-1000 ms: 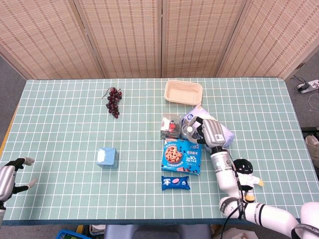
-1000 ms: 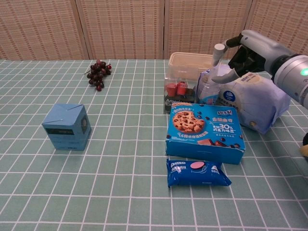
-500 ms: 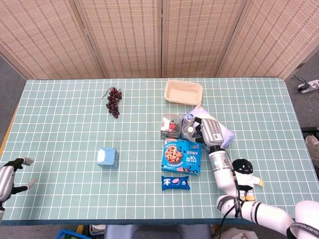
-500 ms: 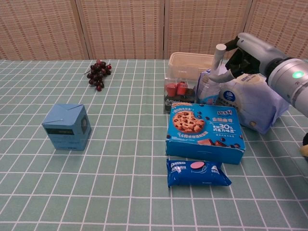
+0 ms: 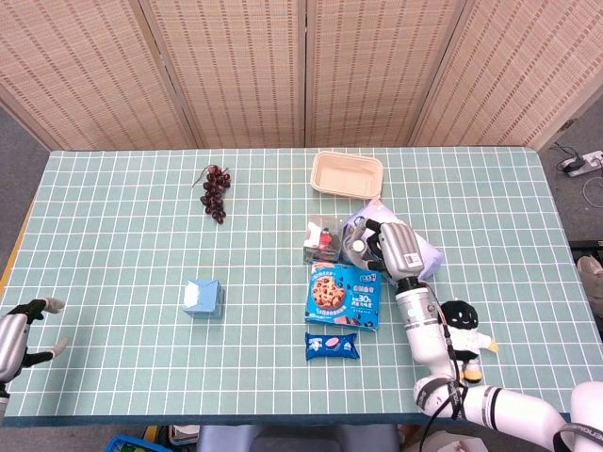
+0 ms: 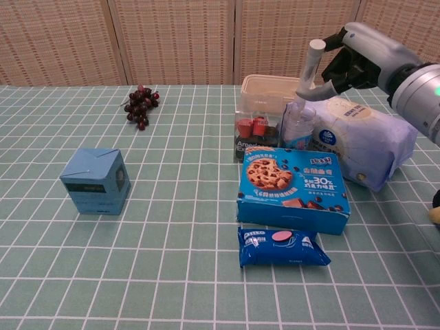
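From my remote station, nearest the robot lies a blue sandwich-cookie packet, and just beyond it, flat, a blue chocolate-chip cookie box. A blue cube-shaped carton stands well apart to the left.

Behind the cookie box stands a small clear plastic bottle, upright, blue around the lower body, just beside a white-and-lilac wipes pack. My right hand hangs above the bottle with its fingers closed around a white tube; I cannot tell whether a fingertip touches the bottle's top. My left hand rests at the near left edge, fingers spread, holding nothing.

1 clear box left of the bottle holds small red items. Behind it, 1 beige tray shows nothing inside. A bunch of dark grapes lies far left, and a black-and-white plush toy sits near the right forearm.

The surface is a green tablecloth gridded in white; woven folding screens close the far side.
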